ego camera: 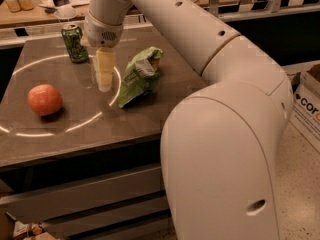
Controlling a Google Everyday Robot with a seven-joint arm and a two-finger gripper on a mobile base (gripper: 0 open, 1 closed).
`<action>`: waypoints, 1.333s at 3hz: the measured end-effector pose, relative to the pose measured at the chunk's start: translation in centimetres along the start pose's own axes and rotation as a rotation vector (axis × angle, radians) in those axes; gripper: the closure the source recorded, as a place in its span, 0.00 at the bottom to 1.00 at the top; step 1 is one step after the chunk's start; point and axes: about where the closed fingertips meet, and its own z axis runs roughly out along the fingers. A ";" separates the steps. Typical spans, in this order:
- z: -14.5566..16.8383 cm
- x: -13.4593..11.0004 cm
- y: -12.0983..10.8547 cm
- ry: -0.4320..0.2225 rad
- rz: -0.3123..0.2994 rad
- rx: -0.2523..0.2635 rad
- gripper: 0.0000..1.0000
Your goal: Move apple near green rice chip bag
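Note:
The apple (45, 99), round and orange-red, sits on the left part of the dark table top (65, 139). The green rice chip bag (140, 75), crumpled with white patches, lies right of the table's middle. My gripper (104, 79) hangs from the white arm above the table, between the apple and the bag and close to the bag's left side. It holds nothing that I can see. It is well to the right of the apple and a little farther back.
A dark green drink can (75, 43) stands at the back left, just behind my gripper. A ring of light runs across the table top. A counter with jars and clutter (30, 4) lies behind. A cardboard box (307, 106) stands on the floor at the right.

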 end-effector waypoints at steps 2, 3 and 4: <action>3.6 -5.7 -0.8 -0.123 0.152 -0.009 0.00; 6.1 -8.2 0.0 -0.186 0.222 -0.063 0.00; 7.7 -9.9 0.9 -0.224 0.265 -0.103 0.00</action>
